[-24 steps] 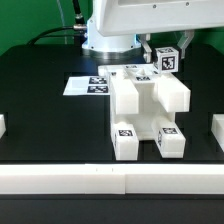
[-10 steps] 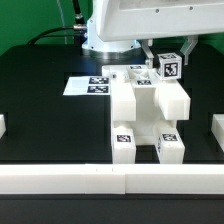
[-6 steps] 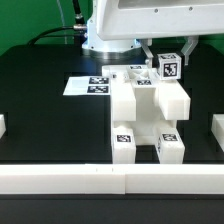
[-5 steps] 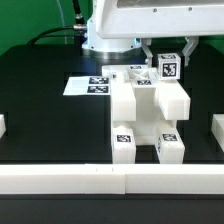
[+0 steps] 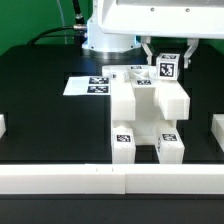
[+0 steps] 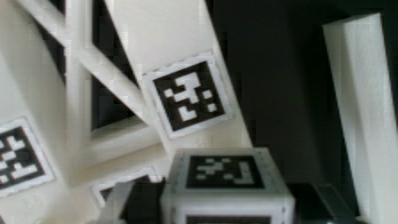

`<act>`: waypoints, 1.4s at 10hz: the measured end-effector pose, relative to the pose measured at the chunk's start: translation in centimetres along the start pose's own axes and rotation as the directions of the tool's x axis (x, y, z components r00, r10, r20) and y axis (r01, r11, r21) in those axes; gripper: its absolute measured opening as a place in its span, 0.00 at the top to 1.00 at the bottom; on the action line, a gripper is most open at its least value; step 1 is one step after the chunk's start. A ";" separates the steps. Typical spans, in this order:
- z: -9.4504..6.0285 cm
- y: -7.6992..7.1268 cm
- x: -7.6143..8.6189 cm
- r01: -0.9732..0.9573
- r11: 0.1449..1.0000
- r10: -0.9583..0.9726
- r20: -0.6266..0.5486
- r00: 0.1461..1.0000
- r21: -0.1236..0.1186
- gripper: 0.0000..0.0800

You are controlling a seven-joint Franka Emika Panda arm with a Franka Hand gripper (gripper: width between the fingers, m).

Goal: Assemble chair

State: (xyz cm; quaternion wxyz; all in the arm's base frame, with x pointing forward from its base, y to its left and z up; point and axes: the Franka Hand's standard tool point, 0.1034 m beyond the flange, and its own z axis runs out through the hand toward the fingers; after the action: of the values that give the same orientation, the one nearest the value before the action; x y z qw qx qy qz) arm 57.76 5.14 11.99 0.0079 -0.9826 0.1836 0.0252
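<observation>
arm (image 5: 140, 15) cropped above, tagged block (image 6: 222, 172) blurred in wrist view

A flat matte black table (image 5: 40, 110) carries everything. On it, toward the exterior view's left, lies the marker board (image 5: 88, 86), a thin white sheet printed with black-and-white square tags. Just beside the board stands the partly built chair of chunky white plastic blocks (image 5: 145, 110), its two tagged front ends (image 5: 125, 143) (image 5: 171, 143) resting on the black surface. A long white rail (image 5: 100, 178) runs along the near edge, and a white block sits at either side edge (image 5: 2, 126) (image 5: 217, 130).
</observation>
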 end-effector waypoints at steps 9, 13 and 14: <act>0.0 -0.7 -0.3 -0.544 0.839 0.543 0.020 0.839 0.015 0.64; 0.1 -1.2 -0.5 -0.717 0.697 0.716 0.034 0.697 0.014 0.64; 0.1 -1.3 -0.6 -0.754 0.657 0.753 0.036 0.657 0.013 0.64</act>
State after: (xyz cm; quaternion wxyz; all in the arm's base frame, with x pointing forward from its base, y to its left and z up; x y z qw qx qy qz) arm 57.65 6.53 11.97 0.0121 -0.8177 0.5742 0.0372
